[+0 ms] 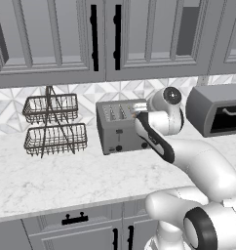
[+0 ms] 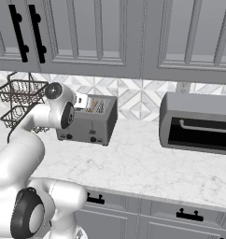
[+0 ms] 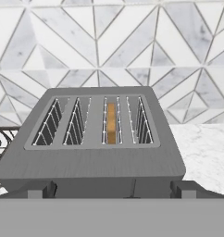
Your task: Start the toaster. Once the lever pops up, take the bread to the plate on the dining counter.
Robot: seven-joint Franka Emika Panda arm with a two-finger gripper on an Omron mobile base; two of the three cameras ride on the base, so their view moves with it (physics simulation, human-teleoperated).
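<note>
Rendered home kitchen: grey panelled wall cabinets (image 1: 51, 39) across top of frame, white marble worktop (image 1: 66, 176) mid frame over handled base cabinets (image 2: 147, 219), patterned tile backsplash (image 3: 109, 41), toaster (image 1: 117, 127), toaster oven (image 2: 196, 122) at right, wire basket rack (image 1: 54, 124) at left

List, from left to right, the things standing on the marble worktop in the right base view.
Two-tier dark wire basket rack → boxy grey metal four-slot toaster → larger grey toaster oven with a dark window.
</note>
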